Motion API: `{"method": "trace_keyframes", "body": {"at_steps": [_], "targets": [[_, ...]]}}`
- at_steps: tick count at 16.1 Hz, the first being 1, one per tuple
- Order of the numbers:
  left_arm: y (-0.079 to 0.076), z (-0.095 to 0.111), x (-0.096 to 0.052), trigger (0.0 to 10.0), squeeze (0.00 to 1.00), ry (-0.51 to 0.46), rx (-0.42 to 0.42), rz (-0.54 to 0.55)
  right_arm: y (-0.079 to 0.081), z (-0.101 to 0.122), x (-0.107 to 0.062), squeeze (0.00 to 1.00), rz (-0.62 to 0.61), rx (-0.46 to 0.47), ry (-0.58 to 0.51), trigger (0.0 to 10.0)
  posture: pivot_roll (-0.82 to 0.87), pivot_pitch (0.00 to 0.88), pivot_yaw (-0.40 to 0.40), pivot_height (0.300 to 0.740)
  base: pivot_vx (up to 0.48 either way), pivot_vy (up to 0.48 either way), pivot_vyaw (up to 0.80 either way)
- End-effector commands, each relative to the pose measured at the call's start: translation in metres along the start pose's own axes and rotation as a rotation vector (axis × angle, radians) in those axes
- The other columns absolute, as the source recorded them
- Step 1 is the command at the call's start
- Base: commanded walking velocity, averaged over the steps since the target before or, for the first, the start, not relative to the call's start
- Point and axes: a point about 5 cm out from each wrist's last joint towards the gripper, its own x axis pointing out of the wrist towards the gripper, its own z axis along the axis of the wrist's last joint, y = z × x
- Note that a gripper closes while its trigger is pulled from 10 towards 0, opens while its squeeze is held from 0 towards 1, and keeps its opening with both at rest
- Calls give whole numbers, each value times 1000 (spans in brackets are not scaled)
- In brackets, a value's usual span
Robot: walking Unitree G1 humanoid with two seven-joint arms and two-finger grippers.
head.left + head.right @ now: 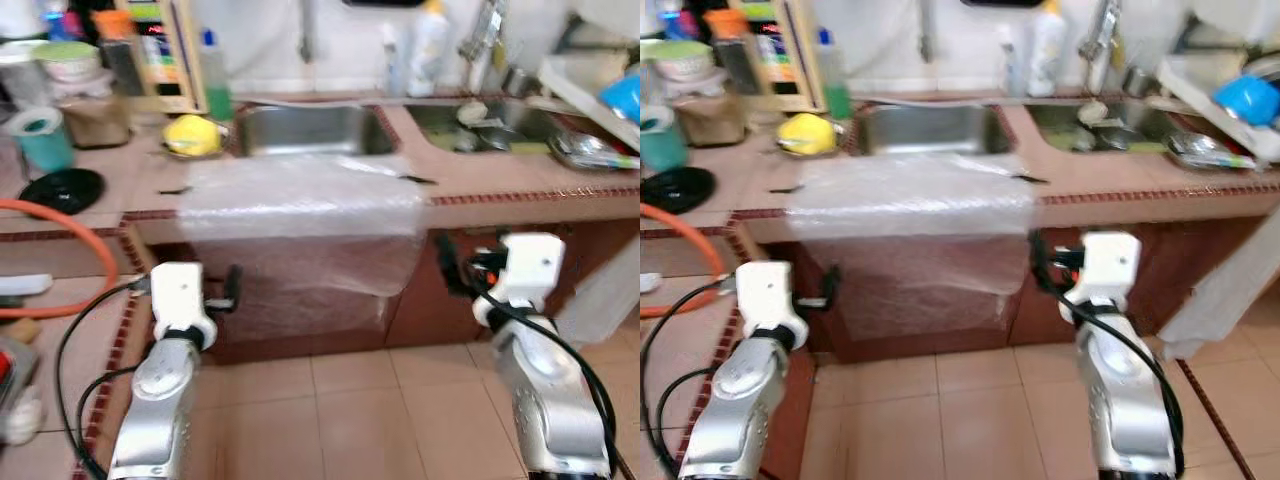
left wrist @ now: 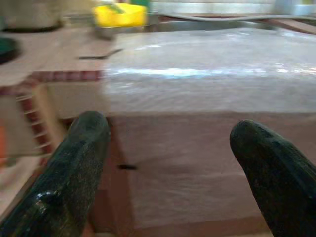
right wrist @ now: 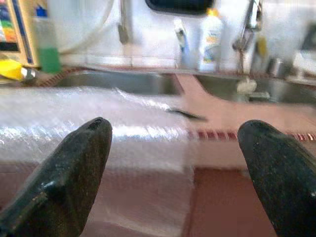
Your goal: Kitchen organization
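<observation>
At nine o'clock on the tiled counter (image 1: 470, 190) stand a teal cup (image 1: 38, 137) and a flat black lid (image 1: 62, 188); an orange hose (image 1: 70, 240) curves below them. Toward eleven o'clock, a yellow object (image 1: 195, 136) sits just beside the left sink basin (image 1: 310, 130), whose contents cannot be made out. A clear plastic sheet (image 1: 300, 215) lies at twelve o'clock, its long axis running left to right along the counter edge, its front part draping down over the cabinet. At two o'clock the right sink basin (image 1: 490, 125) holds dishes. The left gripper (image 2: 168, 163) hangs below the counter edge, fingers spread apart, empty. The right gripper (image 3: 175, 163) faces the sheet, likewise spread and empty.
</observation>
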Motion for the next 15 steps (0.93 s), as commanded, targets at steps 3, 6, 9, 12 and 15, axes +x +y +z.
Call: {"method": "trace_keyframes", "body": {"at_steps": [3,6,9,12,15], "targets": [[-18,9,8,10000,0,-41,-38,-59,-2,4,3,0,5,-21,-3,10000,-7,0,-39,740,0,0,0],[-20,10,9,10000,0,-59,-40,-56,-1,2,4,0,6,-19,1,10000,-4,0,-39,740,0,0,0],[-18,4,9,10000,0,-44,-39,-50,4,0,7,0,20,-20,-3,10000,7,0,-45,740,0,0,0],[-20,6,15,10000,0,-63,-48,-24,11,1,14,0,65,-23,2,10000,11,0,-92,740,0,0,0],[-26,6,15,10000,0,-82,2,-40,9,-3,13,0,62,-34,7,10000,8,0,-68,740,0,0,0]]}}
